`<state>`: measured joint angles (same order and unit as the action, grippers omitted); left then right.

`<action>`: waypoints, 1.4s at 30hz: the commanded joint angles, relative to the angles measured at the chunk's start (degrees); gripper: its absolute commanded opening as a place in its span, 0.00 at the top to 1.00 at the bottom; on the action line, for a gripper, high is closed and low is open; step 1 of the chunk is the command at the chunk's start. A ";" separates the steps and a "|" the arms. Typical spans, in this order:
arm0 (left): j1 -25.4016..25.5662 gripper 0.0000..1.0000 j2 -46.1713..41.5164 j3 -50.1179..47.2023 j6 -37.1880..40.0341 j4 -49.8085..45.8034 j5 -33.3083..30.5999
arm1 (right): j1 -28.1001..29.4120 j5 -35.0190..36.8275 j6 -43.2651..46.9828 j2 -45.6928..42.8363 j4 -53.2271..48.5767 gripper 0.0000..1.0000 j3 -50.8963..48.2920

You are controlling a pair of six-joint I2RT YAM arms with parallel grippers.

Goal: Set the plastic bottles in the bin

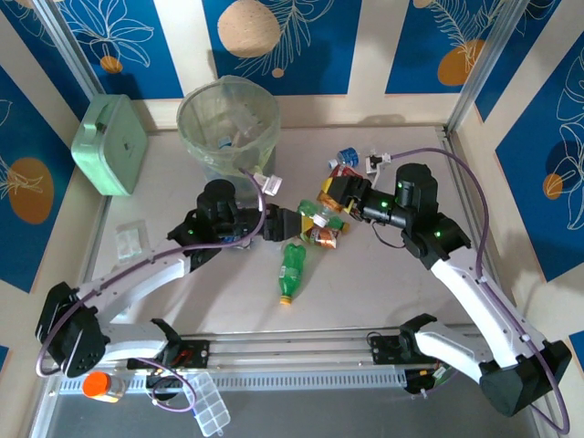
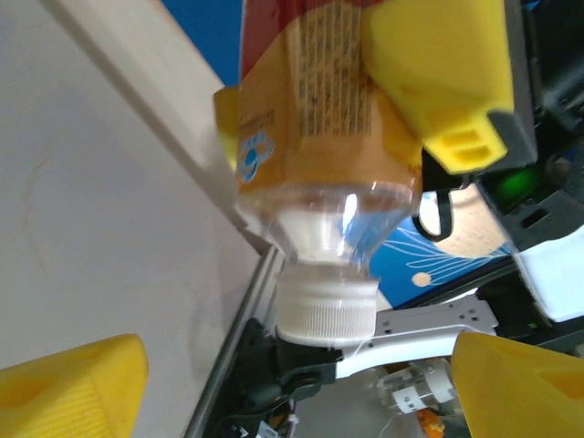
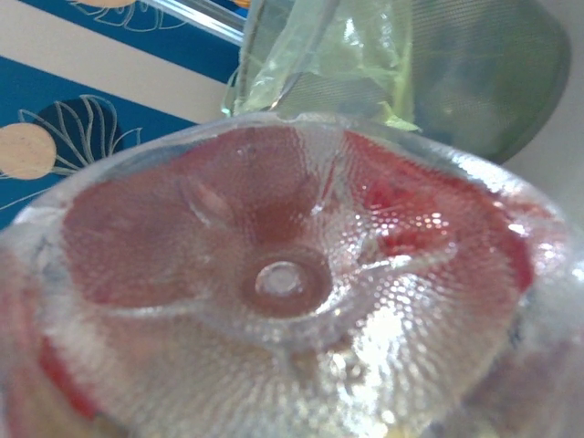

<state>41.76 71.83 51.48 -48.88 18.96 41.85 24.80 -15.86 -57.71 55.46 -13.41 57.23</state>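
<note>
top: right gripper (image 1: 331,198) clamps orange-label bottle (image 1: 319,212) mid-table; left gripper (image 1: 294,222) faces it; bin (image 1: 228,119) at far left.
left wrist: left fingers (image 2: 78,388) wide open, empty, flanking its white cap (image 2: 327,310).
right wrist: bottle base close, bin behind.
step: likely handover.
next: left closes on the neck.

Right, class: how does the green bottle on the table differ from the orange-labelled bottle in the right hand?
The green bottle has a yellow cap; the orange-labelled bottle a white one. The green bottle lies on the table; the orange-labelled bottle is clamped in the right hand. Both are capped plastic bottles outside the bin.
</note>
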 commanded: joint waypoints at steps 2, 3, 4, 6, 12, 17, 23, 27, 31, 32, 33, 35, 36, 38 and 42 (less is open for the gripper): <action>0.89 0.17 4.54 0.29 -8.58 17.94 6.29 | 0.63 -3.85 -3.03 -1.22 6.01 0.57 -1.95; 1.04 0.18 5.70 0.20 -10.80 21.26 7.02 | 0.65 -4.16 -3.35 -1.19 6.49 0.57 -2.27; 1.13 0.20 6.59 0.19 -12.36 23.22 7.60 | 0.73 -4.34 -3.61 -1.21 6.74 0.57 -2.38; 1.21 0.27 8.23 0.37 -14.88 26.83 8.36 | 0.86 -4.36 -3.64 -1.32 6.92 0.57 -2.56; 1.61 0.53 9.54 0.90 -16.08 29.26 9.57 | 1.00 -3.31 -3.13 -1.94 6.54 0.57 -3.26; 1.81 0.76 9.38 1.07 -16.22 30.69 10.33 | 1.13 -2.57 -2.26 -1.87 5.67 0.57 -3.29; 1.91 0.80 8.92 1.69 -14.82 28.13 10.55 | 1.16 -1.57 -0.82 -2.15 3.80 0.41 -2.29; 1.70 0.82 6.37 2.84 -9.56 20.46 9.05 | 1.05 3.62 2.34 -3.94 -2.23 0.01 0.58; 0.64 0.84 2.00 6.36 1.20 2.61 4.53 | 0.77 8.61 6.78 -6.46 -8.08 0.01 4.16; 0.10 0.85 0.97 8.34 5.27 -4.60 2.39 | 0.67 10.33 7.71 -7.04 -9.96 0.01 5.10; -0.21 0.85 0.12 10.22 8.63 -10.52 0.31 | 0.53 11.63 8.42 -7.58 -11.32 0.01 6.00; -1.08 0.86 -1.47 15.13 15.91 -24.04 -6.80 | 0.17 13.84 10.29 -8.84 -13.25 0.01 7.19; -1.51 0.87 -1.99 17.38 18.52 -28.46 -9.63 | -0.04 14.64 11.03 -9.32 -13.87 0.01 7.51; -2.93 0.88 -2.40 22.83 22.77 -37.49 -16.00 | -0.49 15.70 12.66 -10.55 -14.60 0.01 7.81; -8.03 0.94 0.03 32.76 24.92 -50.08 -25.38 | -1.39 16.51 13.98 -11.52 -15.53 0.01 7.39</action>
<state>36.73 71.00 79.07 -30.76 -15.03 27.14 23.97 -2.04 -46.83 44.01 -25.85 64.10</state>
